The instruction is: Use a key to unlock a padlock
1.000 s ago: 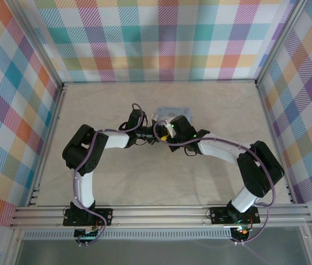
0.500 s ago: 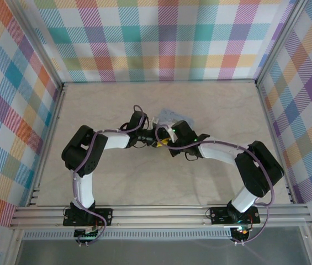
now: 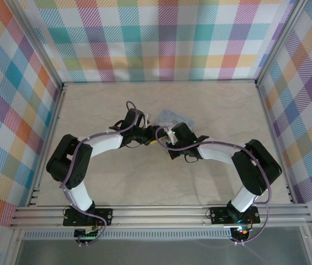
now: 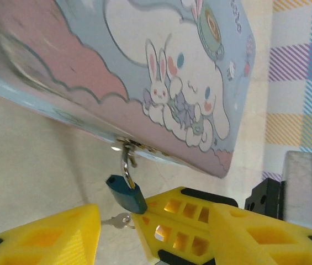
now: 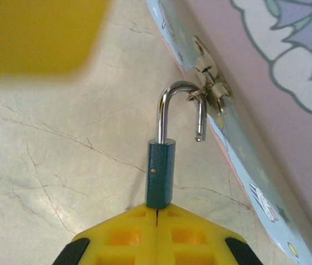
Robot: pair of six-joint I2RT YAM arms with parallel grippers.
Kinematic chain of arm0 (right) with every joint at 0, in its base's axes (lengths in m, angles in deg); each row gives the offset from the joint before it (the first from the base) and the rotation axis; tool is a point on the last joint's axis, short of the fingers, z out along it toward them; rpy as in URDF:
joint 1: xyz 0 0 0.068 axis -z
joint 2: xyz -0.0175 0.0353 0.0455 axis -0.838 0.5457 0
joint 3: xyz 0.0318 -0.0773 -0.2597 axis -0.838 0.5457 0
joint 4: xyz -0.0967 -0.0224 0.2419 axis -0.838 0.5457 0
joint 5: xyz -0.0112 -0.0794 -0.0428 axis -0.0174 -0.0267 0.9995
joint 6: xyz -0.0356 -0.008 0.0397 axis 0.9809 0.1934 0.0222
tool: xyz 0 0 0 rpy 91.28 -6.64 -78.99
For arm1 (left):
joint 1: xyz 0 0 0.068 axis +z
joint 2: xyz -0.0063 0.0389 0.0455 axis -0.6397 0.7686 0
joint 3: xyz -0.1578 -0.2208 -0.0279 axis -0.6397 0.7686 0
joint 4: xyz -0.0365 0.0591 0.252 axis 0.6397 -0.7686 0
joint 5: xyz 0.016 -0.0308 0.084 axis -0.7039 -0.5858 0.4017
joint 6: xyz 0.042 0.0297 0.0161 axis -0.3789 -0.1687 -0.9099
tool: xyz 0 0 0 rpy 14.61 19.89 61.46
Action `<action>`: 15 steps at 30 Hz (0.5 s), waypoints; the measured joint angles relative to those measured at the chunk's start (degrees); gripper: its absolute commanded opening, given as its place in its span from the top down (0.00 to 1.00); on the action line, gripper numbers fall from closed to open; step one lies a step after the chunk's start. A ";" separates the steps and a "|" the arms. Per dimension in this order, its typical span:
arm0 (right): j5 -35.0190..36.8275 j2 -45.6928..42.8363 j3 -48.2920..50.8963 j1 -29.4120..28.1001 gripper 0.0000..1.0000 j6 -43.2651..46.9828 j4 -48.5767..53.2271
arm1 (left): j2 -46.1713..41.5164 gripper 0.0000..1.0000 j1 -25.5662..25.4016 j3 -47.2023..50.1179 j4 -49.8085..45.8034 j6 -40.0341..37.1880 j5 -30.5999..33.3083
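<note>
The dark-blue padlock [image 5: 160, 172] hangs by its shackle [image 5: 169, 96] from the hasp [image 5: 211, 83] of the pale blue tin. The shackle's free end [image 5: 201, 132] stands out of the body, so the lock is open. My right gripper [image 5: 157, 208] is shut on the padlock's lower end. From the left wrist, the padlock [image 4: 126, 193] leans on those yellow fingers [image 4: 183, 218]. The small silvery key [image 4: 118, 221] shows just under it; whether it sits in the keyhole I cannot tell. My left gripper [image 4: 154, 223] is open around them, touching neither.
The pale blue tin [image 3: 173, 117] with the cartoon figure lies mid-table, just beyond both wrists [image 3: 153, 139]. Plaid walls close in the table on three sides. Bare marbled tabletop [image 3: 216, 102] spreads left, right and behind the tin.
My left gripper has opened from shut and let go of the key. The left arm's elbow has swung out to the left. The right gripper sank slightly, still shut.
</note>
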 measured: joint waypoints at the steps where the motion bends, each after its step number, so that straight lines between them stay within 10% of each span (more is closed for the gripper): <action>1: -0.02 0.57 -0.90 0.00 1.00 0.55 0.50 | -0.48 0.42 0.44 -0.83 -2.03 -0.81 1.73; 15: 0.28 1.64 -4.79 0.00 1.00 6.71 3.30 | 13.73 0.43 3.34 -26.99 -13.00 -10.16 11.21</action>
